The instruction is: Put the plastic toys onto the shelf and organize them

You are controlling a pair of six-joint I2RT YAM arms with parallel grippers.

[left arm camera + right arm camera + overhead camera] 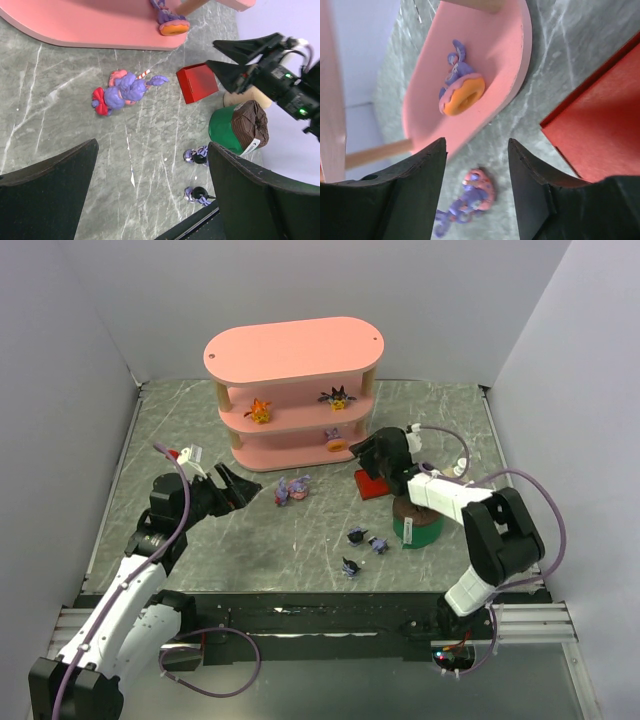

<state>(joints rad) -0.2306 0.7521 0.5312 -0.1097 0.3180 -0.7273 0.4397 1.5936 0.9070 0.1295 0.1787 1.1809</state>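
Two wide-spread fingers mark the left gripper [245, 492], empty and aimed at the pair of lilac-pink figurines [122, 92]. These lie touching each other on the table [290, 540], just in front of the pink shelf [293, 352]. On the shelf's middle tier stand the orange figurine [260, 410] and, further right, the spiky black-and-yellow figurine [337, 397]. A third lilac-pink figurine with an orange ring [462, 90] sits at the right end of the bottom tier. Three dark pointed-ear figurines [356, 535] lie scattered nearer the arms, beside the green cylinder [417, 528]. The right gripper [368, 452] hovers just off that bottom tier, near the red box [372, 485], jaws apart with nothing between them.

The next pick likely falls to the right arm. Since the pair touch, it should come down over one figurine only, fingers straddling the body rather than the red bow. It should then close gently and set the figurine on the bottom tier beside its like, keeping clear of the left arm.
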